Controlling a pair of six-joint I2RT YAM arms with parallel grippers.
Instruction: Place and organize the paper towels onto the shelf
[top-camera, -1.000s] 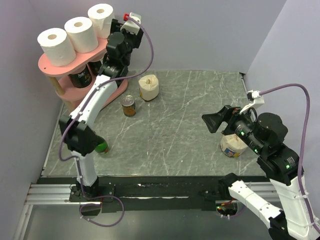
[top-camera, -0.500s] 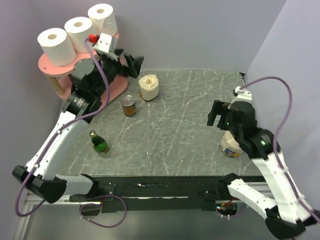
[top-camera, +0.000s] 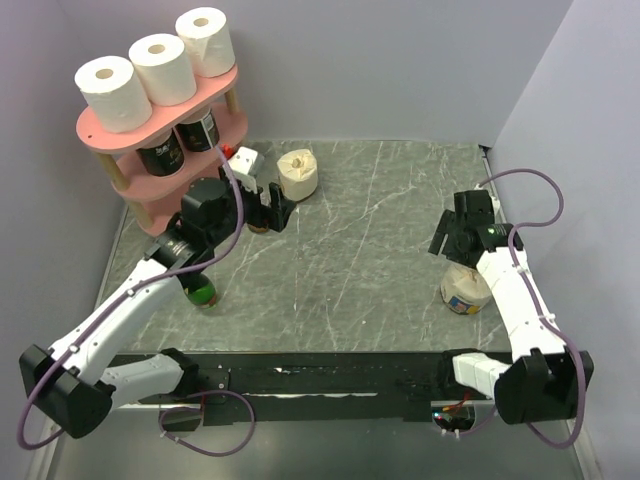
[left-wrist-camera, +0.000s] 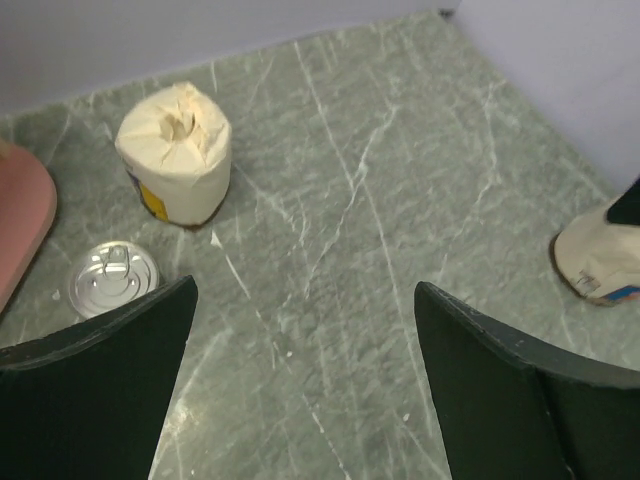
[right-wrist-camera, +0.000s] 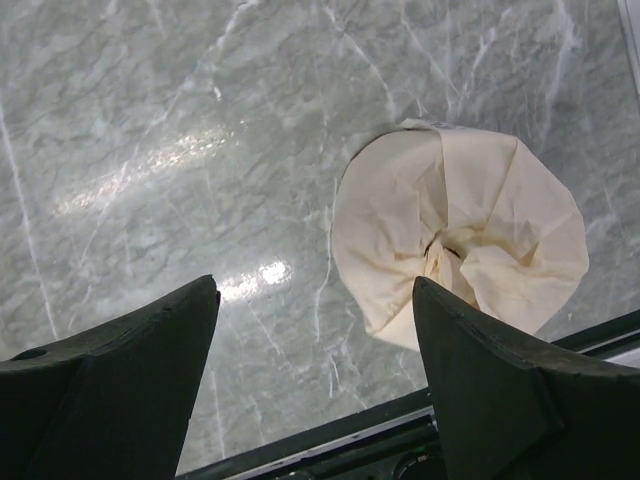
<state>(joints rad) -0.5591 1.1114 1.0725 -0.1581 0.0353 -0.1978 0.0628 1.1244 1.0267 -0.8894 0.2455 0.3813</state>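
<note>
Lying unshelved on the surface (top-camera: 380, 250): two wrapped paper towels (right-wrist-camera: 460, 230); three more top the shelf (top-camera: 92, 136). Right tool (right-wrist-camera: 316, 290), jaws apart, empty, hangs off-centre; a finger could crush the wrap. Left tool (left-wrist-camera: 305, 288), apart too, is well above the can (left-wrist-camera: 112, 280) beside the other roll.

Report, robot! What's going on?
Left fingers, right fingers open, empty. Three white paper rolls atop pink oval shelf; two cream wrapped rolls on table. Metal can nearby.
</note>
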